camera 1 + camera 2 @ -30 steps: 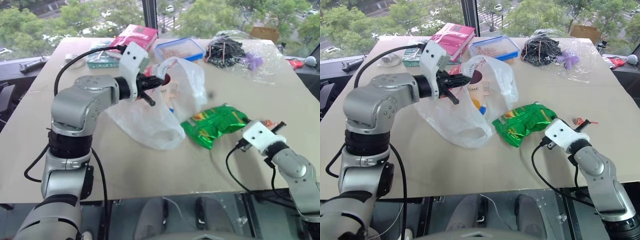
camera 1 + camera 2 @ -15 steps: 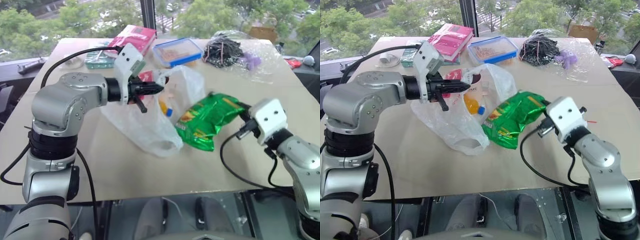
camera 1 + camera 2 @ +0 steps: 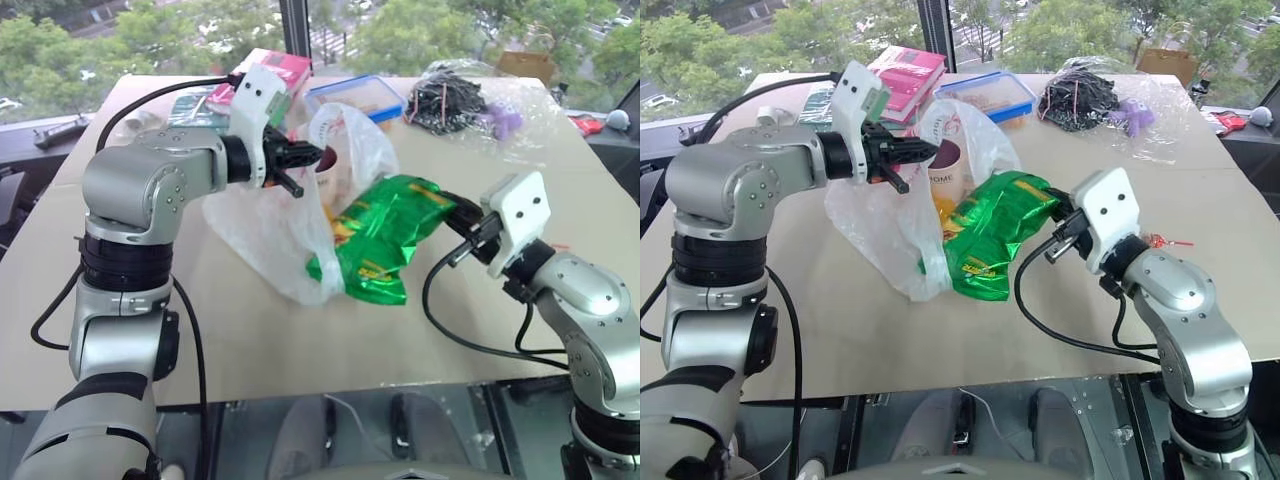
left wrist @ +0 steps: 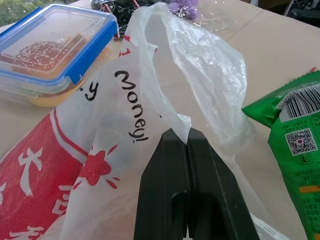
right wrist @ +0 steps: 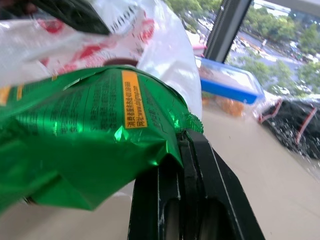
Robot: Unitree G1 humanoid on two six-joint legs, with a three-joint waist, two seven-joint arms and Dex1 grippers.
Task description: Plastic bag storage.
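Left gripper (image 4: 187,145) jaws clenched on plastic bag (image 3: 270,235) rim; right gripper (image 3: 462,215) jaws grasping green snack packet (image 3: 375,245). Keep mouth lifted wide, feed packet in leftward.

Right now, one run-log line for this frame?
left gripper: shut on plastic bag | right gripper: shut on green snack packet | packet at bag mouth

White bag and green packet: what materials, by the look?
Large translucent white plastic bag: thin soft film, likely polyethylene; the contents show through it and it drapes in wrinkles. Shiny green snack packet: glossy, probably metallised foil laminate; sharp creases, mirror-like glints, crimped edge.
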